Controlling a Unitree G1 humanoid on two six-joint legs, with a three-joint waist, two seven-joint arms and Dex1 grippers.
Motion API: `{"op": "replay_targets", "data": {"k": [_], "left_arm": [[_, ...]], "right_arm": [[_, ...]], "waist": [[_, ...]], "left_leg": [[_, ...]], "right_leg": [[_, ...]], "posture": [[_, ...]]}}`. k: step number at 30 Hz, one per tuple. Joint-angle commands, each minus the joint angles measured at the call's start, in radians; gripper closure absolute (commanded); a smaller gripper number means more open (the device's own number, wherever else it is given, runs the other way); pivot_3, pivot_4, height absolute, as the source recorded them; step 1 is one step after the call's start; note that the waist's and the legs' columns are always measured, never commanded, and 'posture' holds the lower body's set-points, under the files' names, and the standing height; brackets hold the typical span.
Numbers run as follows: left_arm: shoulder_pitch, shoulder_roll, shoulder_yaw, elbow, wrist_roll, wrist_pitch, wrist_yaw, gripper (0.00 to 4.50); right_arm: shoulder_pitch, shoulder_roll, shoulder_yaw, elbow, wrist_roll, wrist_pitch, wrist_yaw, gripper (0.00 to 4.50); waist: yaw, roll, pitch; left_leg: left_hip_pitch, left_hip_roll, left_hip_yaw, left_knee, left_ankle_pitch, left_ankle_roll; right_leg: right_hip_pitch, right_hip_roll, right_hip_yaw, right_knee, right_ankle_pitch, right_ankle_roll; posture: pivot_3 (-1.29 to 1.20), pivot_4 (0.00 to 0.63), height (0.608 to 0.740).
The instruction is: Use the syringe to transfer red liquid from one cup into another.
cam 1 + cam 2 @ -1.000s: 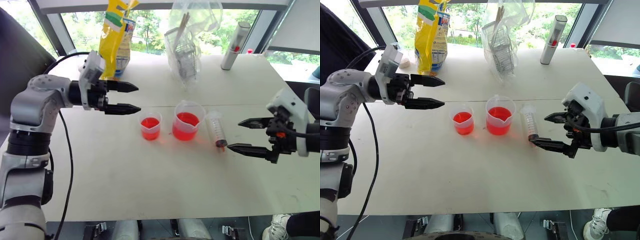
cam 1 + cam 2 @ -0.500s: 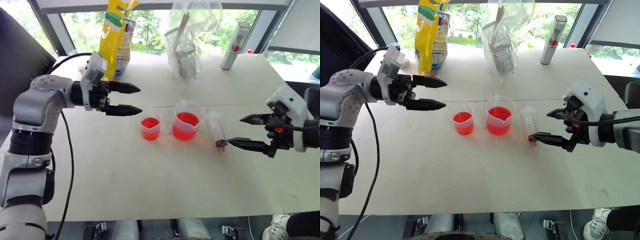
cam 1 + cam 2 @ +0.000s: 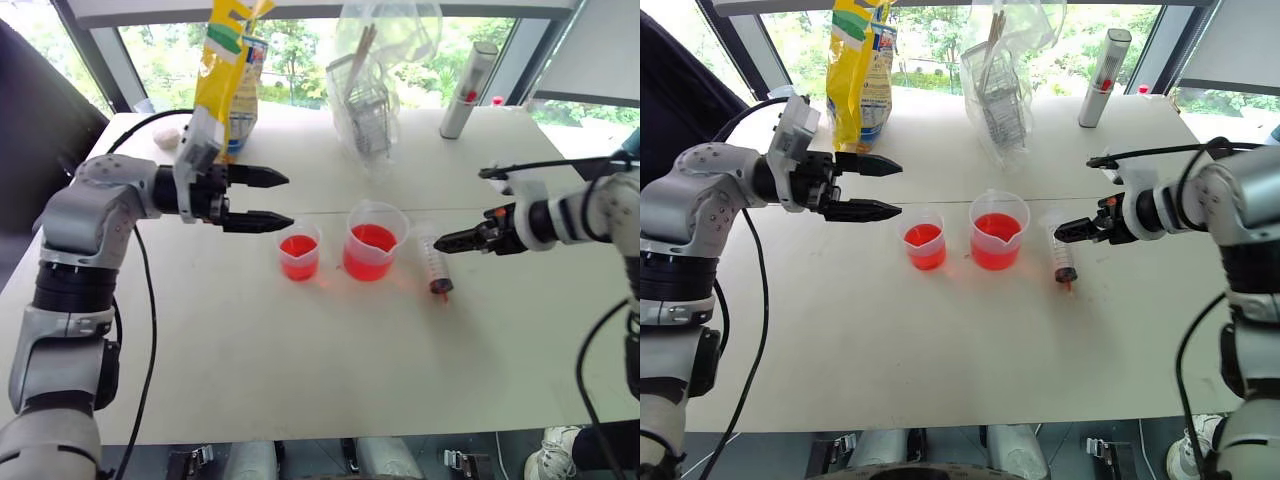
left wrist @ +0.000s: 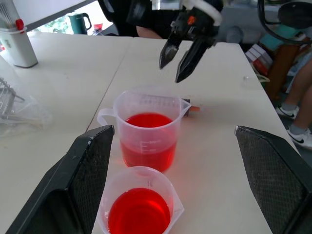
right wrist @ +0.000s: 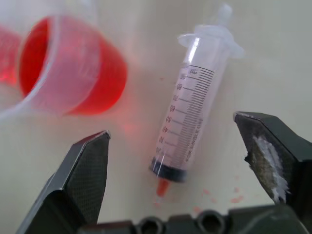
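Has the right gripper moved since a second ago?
Yes. The right gripper has swung up the table and now hangs over the syringe, open; before it sat nearer the table's front edge.

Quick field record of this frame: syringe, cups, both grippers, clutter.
syringe: lying flat on the table, right of the beaker, red tip toward the robot, not held
beaker: upright, part full of red liquid
small cup: upright, left of the beaker, holds red liquid
right gripper: open, above the syringe, straddling it
left gripper: open, empty, hovering left of the small cup
far edge: yellow bag, clear bag, white bottle
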Motion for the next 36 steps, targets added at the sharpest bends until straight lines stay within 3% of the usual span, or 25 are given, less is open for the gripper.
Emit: {"op": "replay_targets", "data": {"k": [1, 11, 19, 22, 26, 31, 36], "left_arm": [[0.012, 0.004, 0.025, -0.048, -0.015, 0.001, 0.023, 0.41], [0.069, 0.006, 0.048, -0.110, -0.036, 0.010, 0.080, 0.41], [0.090, 0.011, 0.054, -0.136, -0.048, 0.009, 0.114, 0.41], [0.093, 0.011, 0.054, -0.138, -0.051, 0.008, 0.121, 0.41], [0.093, 0.009, 0.052, -0.137, -0.051, 0.004, 0.125, 0.41], [0.069, 0.004, 0.041, -0.109, -0.043, -0.008, 0.117, 0.41], [0.026, 0.001, 0.028, -0.061, -0.030, -0.026, 0.095, 0.41]], "right_arm": [[-0.091, 0.042, 0.081, 0.155, -0.084, -0.003, 0.009, 0.09], [-0.223, 0.204, 0.288, 0.479, -0.274, -0.169, 0.129, 0.09], [-0.253, 0.304, 0.378, 0.626, -0.419, -0.278, 0.227, 0.09], [-0.261, 0.331, 0.378, 0.669, -0.463, -0.302, 0.250, 0.95], [-0.254, 0.348, 0.386, 0.670, -0.508, -0.303, 0.282, 3.00], [-0.239, 0.322, 0.356, 0.616, -0.528, -0.246, 0.291, 3.15], [-0.223, 0.206, 0.173, 0.369, -0.496, -0.116, 0.219, 3.15]], "waist": [[0.002, 0.000, 0.000], [-0.003, 0.000, 0.000], [-0.003, 0.000, -0.001], [-0.006, 0.000, -0.001], [-0.015, 0.000, -0.001], [-0.024, 0.000, -0.001], [-0.019, 0.002, 0.001]], "left_leg": [[-0.001, 0.000, 0.000, 0.000, 0.000, 0.000], [-0.002, 0.000, 0.000, 0.001, 0.000, 0.001], [-0.001, 0.000, 0.000, 0.001, 0.000, 0.001], [-0.001, 0.000, 0.000, 0.002, 0.000, 0.001], [-0.001, 0.000, 0.000, 0.002, 0.000, 0.001], [-0.001, 0.000, -0.001, 0.001, 0.000, 0.000], [-0.002, -0.001, -0.001, 0.002, 0.000, 0.000]], "right_leg": [[0.000, 0.000, 0.000, 0.000, 0.000, 0.000], [-0.001, 0.000, -0.001, 0.001, 0.000, 0.000], [0.000, 0.000, -0.002, 0.001, 0.000, 0.000], [0.000, 0.000, -0.002, 0.001, 0.001, 0.000], [0.001, 0.000, -0.002, 0.002, 0.001, 0.000], [0.001, 0.000, -0.003, 0.002, 0.001, 0.000], [0.000, -0.001, -0.003, 0.002, 0.001, 0.000]], "posture": [[0.00, 0.150, 0.739], [0.00, 0.150, 0.739], [0.00, 0.150, 0.739], [0.00, 0.150, 0.739], [0.00, 0.150, 0.739], [0.00, 0.150, 0.739], [0.00, 0.150, 0.739]]}}
